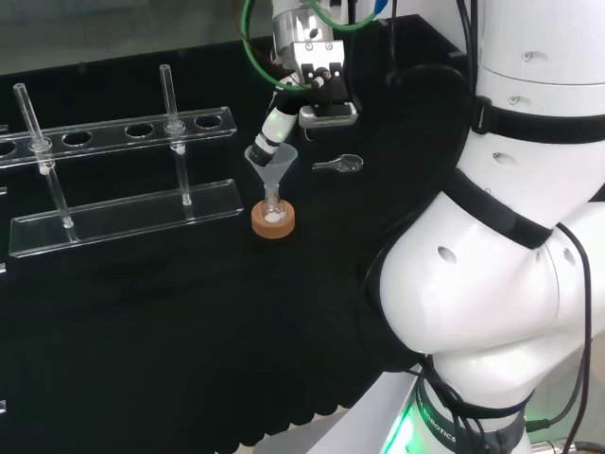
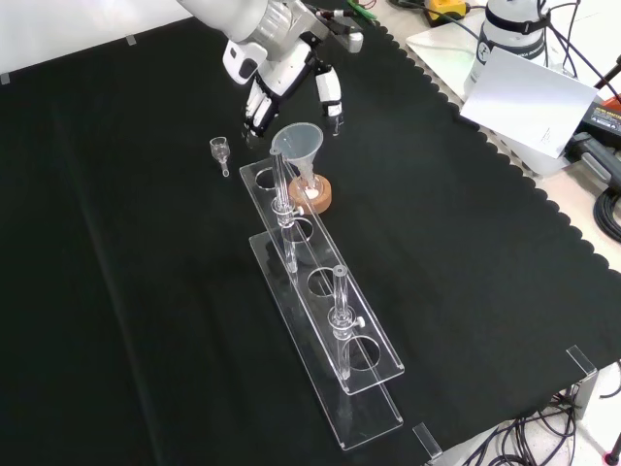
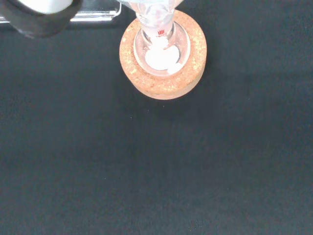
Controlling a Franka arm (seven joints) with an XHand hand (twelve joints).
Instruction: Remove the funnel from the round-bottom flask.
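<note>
Your hand [image 1: 284, 113] hovers at the funnel's [image 1: 271, 168] rim with fingers relaxed, gripping nothing — the funnel sits in the round-bottom flask [image 3: 161, 46] on its cork ring [image 1: 273, 221] — so pinch the cone and lift straight up.

One funnel [image 2: 297, 142] on show, clear, its stem down in one round-bottom flask [image 3: 162, 49], and that flask sits on one cork ring [image 2: 321, 197]. One clear test-tube rack [image 2: 320, 291] stretches along the table, built of two plates, upper and lower. Counting the tubes standing in it in the front view: one [image 2: 281, 182], two [image 2: 341, 291], so two glass tubes, and the head view agrees with two. One small clear glass piece with a short stem [image 2: 220, 150] lies apart on the black cloth. One hand [image 2: 281, 73] reaches in above the funnel. One black cloth [image 2: 116, 291] covers the table.
</note>
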